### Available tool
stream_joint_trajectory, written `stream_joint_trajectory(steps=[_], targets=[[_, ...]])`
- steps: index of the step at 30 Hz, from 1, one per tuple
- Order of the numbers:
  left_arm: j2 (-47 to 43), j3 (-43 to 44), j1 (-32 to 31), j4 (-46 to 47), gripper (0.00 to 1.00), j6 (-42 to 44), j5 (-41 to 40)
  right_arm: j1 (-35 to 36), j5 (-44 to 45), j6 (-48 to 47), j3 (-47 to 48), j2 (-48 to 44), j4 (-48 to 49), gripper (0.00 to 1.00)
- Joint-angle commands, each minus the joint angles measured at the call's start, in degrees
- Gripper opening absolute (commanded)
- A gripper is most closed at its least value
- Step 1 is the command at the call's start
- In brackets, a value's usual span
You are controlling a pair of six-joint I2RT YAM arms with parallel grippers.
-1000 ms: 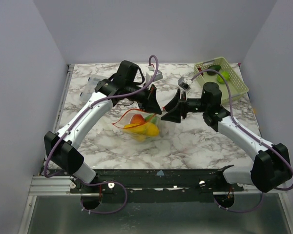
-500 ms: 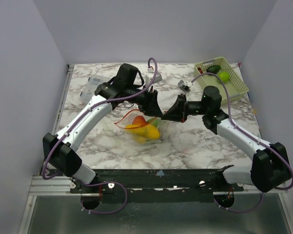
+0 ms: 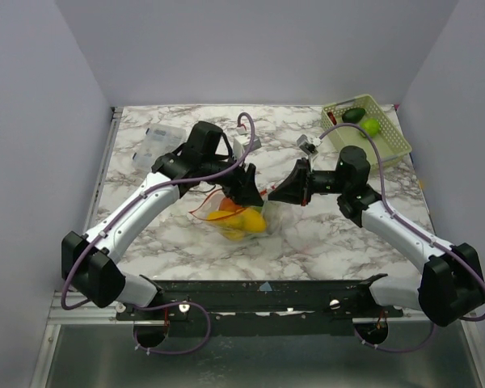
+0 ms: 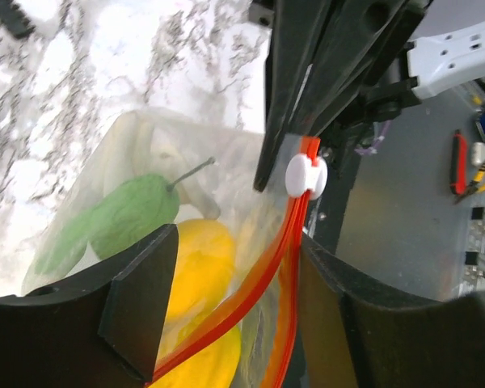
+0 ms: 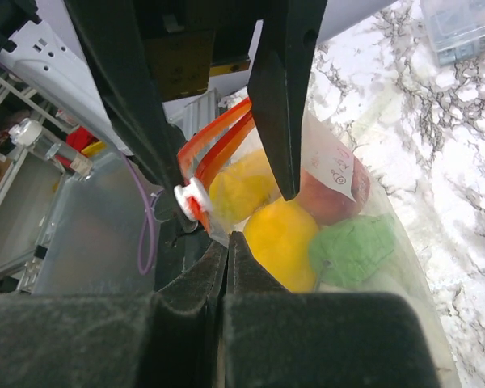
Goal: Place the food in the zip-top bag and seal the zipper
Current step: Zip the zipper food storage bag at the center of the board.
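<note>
The clear zip-top bag (image 3: 241,220) lies mid-table and holds the food: yellow pieces (image 5: 283,234), a green one (image 5: 352,246) and a reddish one (image 5: 331,194). Its orange-red zipper (image 4: 263,291) carries a white slider (image 4: 305,174) at the end. My left gripper (image 4: 238,267) is open, one finger on each side of the zipper strip, at the bag's mouth (image 3: 249,194). My right gripper (image 5: 228,238) is shut on the bag's clear corner just under the slider (image 5: 192,198), and meets the left one nose to nose (image 3: 273,196).
A pale green slatted basket (image 3: 388,141) at the back right holds a light green fruit (image 3: 372,126) and a dark green one (image 3: 354,115). A clear lidded box (image 3: 158,144) sits at the back left. Grey walls enclose the marble table.
My left gripper has opened and come nearer, over the bag's mouth. My right gripper has shut on the bag's corner and barely moved. The bag has been drawn a little nearer.
</note>
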Motion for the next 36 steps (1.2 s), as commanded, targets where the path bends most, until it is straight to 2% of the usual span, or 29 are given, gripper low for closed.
stream_joint_trajectory(steps=[1, 3, 8, 11, 14, 22, 27, 32, 36], targets=[[-4.8, -3.1, -0.2, 2.9, 0.56, 0.3, -7.7, -0.1, 1.9, 0.9, 0.5, -1.5, 0.1, 0.00], [-5.9, -3.9, -0.2, 3.7, 0.49, 0.4, -9.8, -0.1, 2.1, 0.3, 1.0, -1.2, -1.4, 0.00], [-6.9, -4.1, -0.2, 5.8, 0.15, 0.0, -9.9, 0.1, 4.6, -3.3, 4.5, -0.9, -11.5, 0.01], [-6.4, -3.6, -0.2, 5.7, 0.01, 0.0, -8.8, 0.6, 8.9, -6.6, 7.9, -1.0, -21.0, 0.30], [-5.7, -3.1, -0.2, 5.5, 0.00, 0.2, -7.0, 1.0, 8.9, -8.6, 12.4, -0.1, -29.3, 0.39], [-6.3, -3.7, -0.2, 6.4, 0.00, 0.3, -3.2, 0.9, 6.9, -8.3, 21.7, 4.2, -38.5, 0.62], [-7.0, -4.4, -0.2, 6.8, 0.00, 1.0, -2.1, 0.8, 3.0, -9.0, 25.7, 9.0, -42.0, 0.61], [-6.6, -4.4, -0.2, 6.5, 0.00, 1.3, -0.5, 0.8, -0.4, -10.0, 26.6, 9.6, -42.0, 0.48], [-6.6, -4.3, -0.2, 6.2, 0.00, 1.3, -0.5, 0.8, 2.4, -12.1, 28.3, 9.4, -45.6, 0.47]])
